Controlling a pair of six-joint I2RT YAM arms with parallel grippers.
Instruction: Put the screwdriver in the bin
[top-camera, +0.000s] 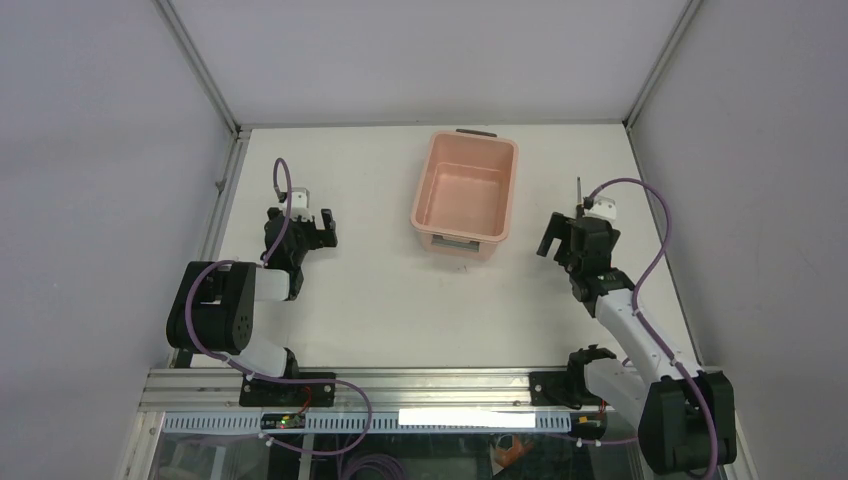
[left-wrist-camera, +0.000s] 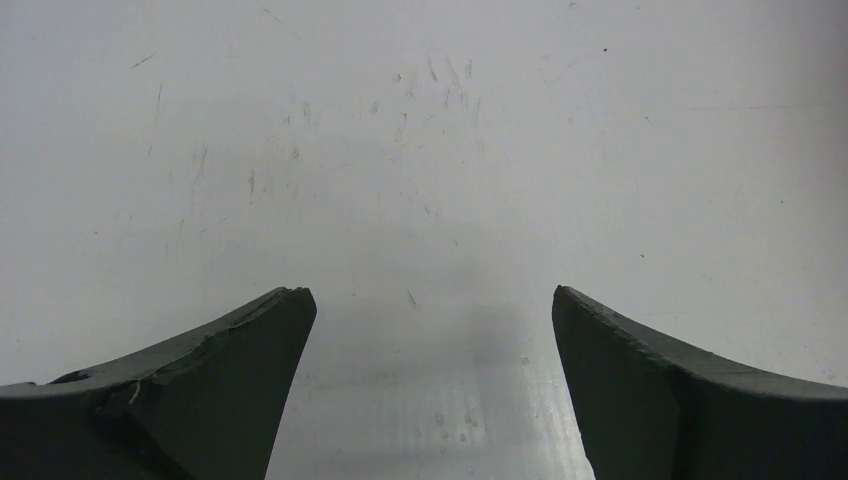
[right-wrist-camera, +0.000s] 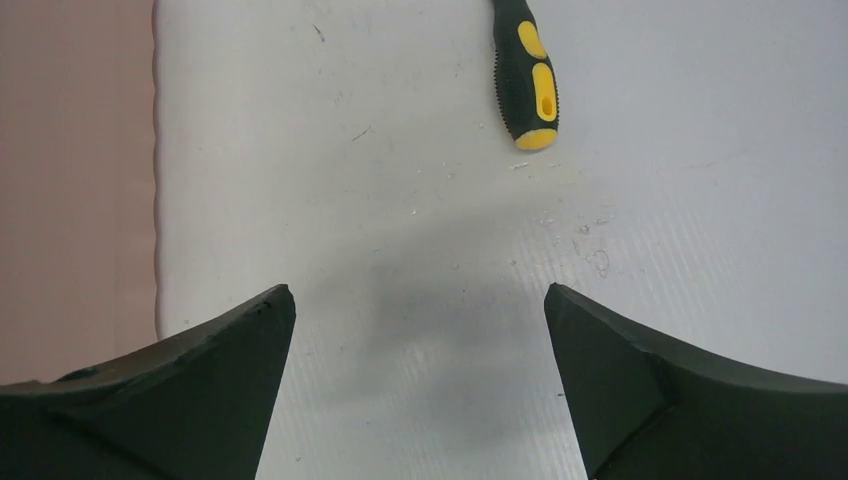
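Observation:
The screwdriver (right-wrist-camera: 530, 75) lies flat on the white table; only its black and yellow handle shows, at the top of the right wrist view. From above, just its thin dark shaft (top-camera: 578, 192) pokes out past the right wrist. My right gripper (right-wrist-camera: 415, 295) is open and empty, a short way before the handle's butt end and slightly left of it. The pale pink bin (top-camera: 418, 190) stands at the back middle of the table with nothing visible inside; its side fills the left edge of the right wrist view (right-wrist-camera: 75, 180). My left gripper (left-wrist-camera: 432, 295) is open over bare table, left of the bin.
Grey enclosure walls and metal frame posts (top-camera: 205, 70) bound the table on three sides. The arm bases sit on the aluminium rail (top-camera: 430, 385) at the near edge. Purple cables (top-camera: 655, 250) loop off both arms.

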